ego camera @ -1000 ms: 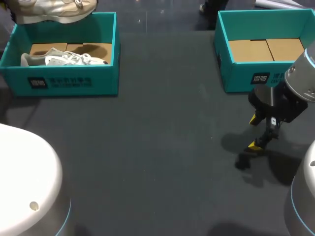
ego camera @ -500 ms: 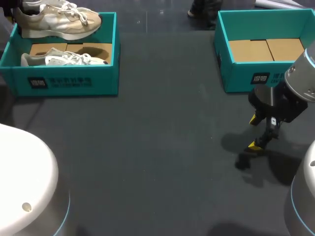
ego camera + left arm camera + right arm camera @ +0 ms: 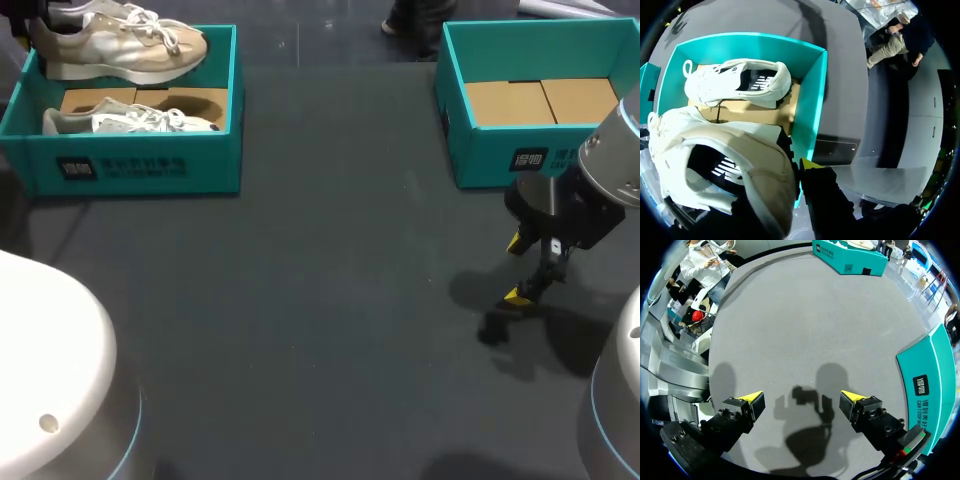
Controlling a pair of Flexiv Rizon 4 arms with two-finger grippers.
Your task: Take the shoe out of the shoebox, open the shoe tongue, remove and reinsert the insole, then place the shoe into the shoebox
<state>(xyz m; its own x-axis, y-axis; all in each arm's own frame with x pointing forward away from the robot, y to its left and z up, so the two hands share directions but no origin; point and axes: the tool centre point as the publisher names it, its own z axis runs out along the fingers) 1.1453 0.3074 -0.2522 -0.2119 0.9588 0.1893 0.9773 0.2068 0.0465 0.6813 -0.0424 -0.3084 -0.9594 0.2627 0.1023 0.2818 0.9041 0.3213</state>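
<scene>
The shoe (image 3: 120, 45) is hanging over the far rim of the shoebox (image 3: 140, 170), and it is risking slipping or snagging that rim, since the left gripper (image 3: 805, 170) is apparently clamping only its heel, one yellow tip showing. The right gripper (image 3: 802, 399) is hovering with fingers spread wide, well away from that shoebox.

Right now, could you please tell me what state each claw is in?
Left claw: closed on the beige shoe, above the shoebox.
Right claw: open, holding nothing.
</scene>
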